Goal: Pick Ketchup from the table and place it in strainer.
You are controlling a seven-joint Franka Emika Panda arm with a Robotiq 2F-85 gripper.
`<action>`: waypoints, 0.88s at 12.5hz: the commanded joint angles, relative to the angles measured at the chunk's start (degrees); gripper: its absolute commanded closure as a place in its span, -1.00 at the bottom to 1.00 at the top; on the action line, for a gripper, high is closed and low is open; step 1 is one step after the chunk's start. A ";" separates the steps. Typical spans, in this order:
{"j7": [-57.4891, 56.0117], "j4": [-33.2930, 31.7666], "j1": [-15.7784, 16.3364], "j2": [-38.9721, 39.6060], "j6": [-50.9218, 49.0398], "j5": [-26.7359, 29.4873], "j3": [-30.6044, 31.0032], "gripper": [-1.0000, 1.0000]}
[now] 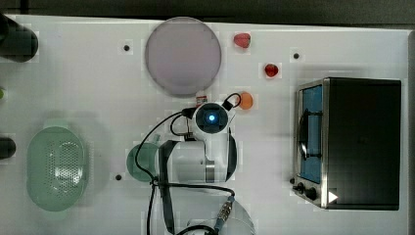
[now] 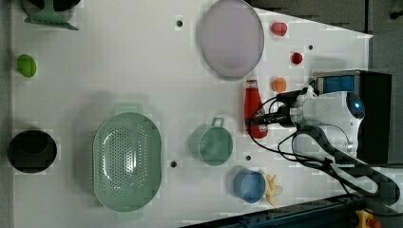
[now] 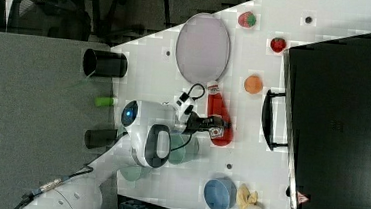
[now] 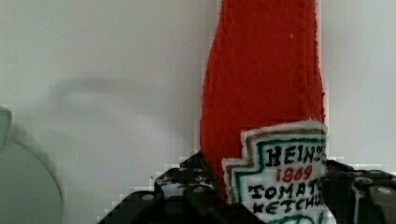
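Top view: the arm [image 1: 205, 156] is seen over the counter [image 1: 88, 88], its wrist covering most of the Ketchup [image 1: 199, 101]; only the cap end is seen, just below the plate [image 1: 183, 56]. The strainer [image 1: 57, 167] is set at the top view's left, well apart from the bottle. A green cup [image 1: 139, 164] is partly hidden by the arm. An orange fruit [image 1: 246, 101] and two red fruits [image 1: 242, 40] are seen near the toaster oven [image 1: 352, 143].

Left view: the Ketchup [image 2: 254, 110] is laid flat on the counter [image 2: 119, 61], cap toward the plate [image 2: 231, 38]. The jaws [image 2: 256, 121] are placed across the bottle's lower body, one finger on each side; it is pinched between them. The strainer [image 2: 127, 162] is seen beyond the cup [image 2: 212, 144], toward the left view's left. A blue cup [image 2: 249, 185] and banana [image 2: 272, 189] are seen near the lower edge.

Right view: the Ketchup [image 3: 218, 118] is seen lying between the plate [image 3: 203, 47] and the blue cup [image 3: 219, 194]. The jaws [image 3: 212, 124] are set around its label end.

Wrist view: the Ketchup [image 4: 264, 98] is seen lying on the counter [image 4: 102, 70], its label between the two dark fingers [image 4: 187, 191]. The jaws are spread about the bottle's width; they grip the bottle.
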 commanded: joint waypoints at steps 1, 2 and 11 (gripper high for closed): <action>-1.53 0.89 -0.50 -7.26 -1.49 0.12 -0.25 -0.24; -1.03 1.16 -0.49 -10.83 -4.48 0.17 -0.33 -0.24; 17.79 14.14 3.30 -28.51 -37.23 3.61 11.37 -0.24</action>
